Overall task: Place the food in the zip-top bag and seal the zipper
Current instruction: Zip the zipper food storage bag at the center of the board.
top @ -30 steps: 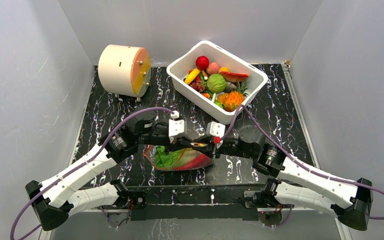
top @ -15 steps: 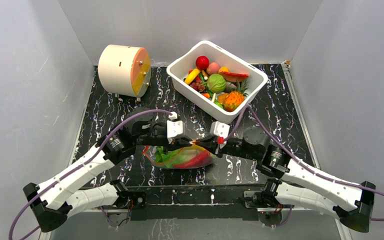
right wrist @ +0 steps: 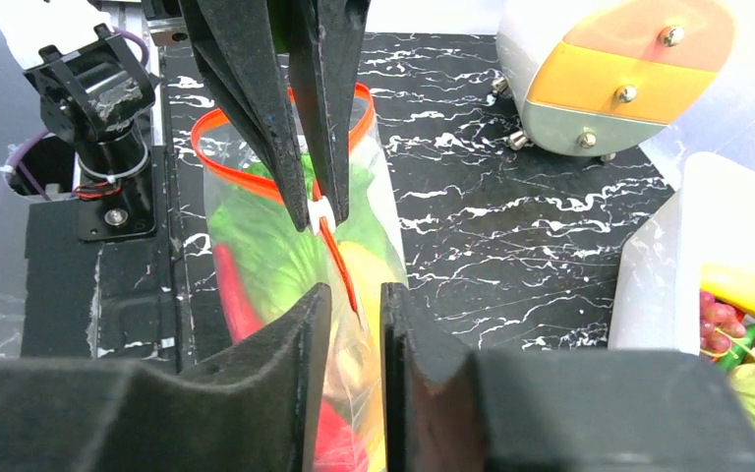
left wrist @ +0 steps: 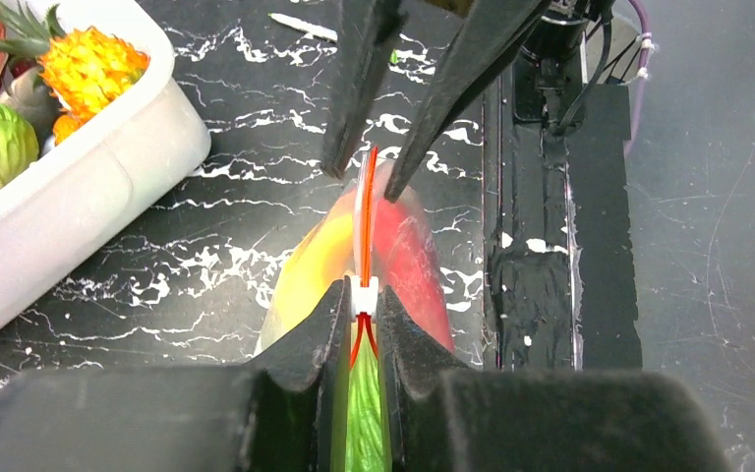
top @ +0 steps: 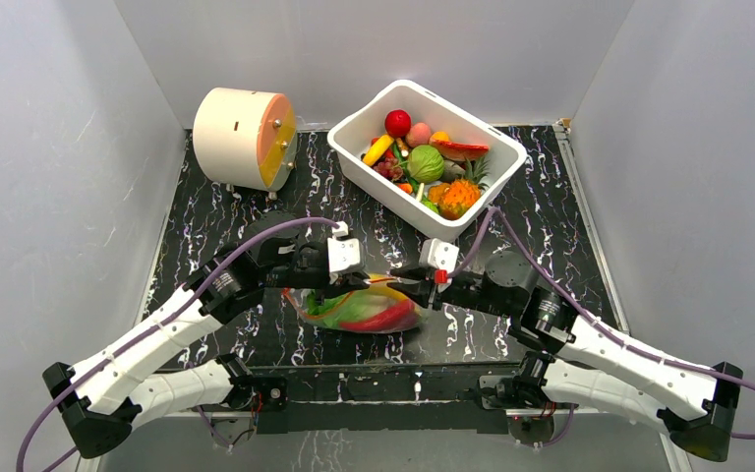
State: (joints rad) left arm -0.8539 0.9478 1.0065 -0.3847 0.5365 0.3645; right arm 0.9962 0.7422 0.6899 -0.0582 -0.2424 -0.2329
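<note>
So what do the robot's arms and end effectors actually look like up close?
Both arms have white shell links joined by black motor joints. A purple cable loops along the left arm and the right arm. Each end effector, left and right, has two black, tapering fingers behind a white block; the right one's block shows a small red mark.

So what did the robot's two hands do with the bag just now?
The left gripper slid left along the zipper, dragging the white slider with it, while the right gripper moved slightly right, its fingers open. The zip-top bag hung below them. The white tub and cream cylinder stayed put.
</note>
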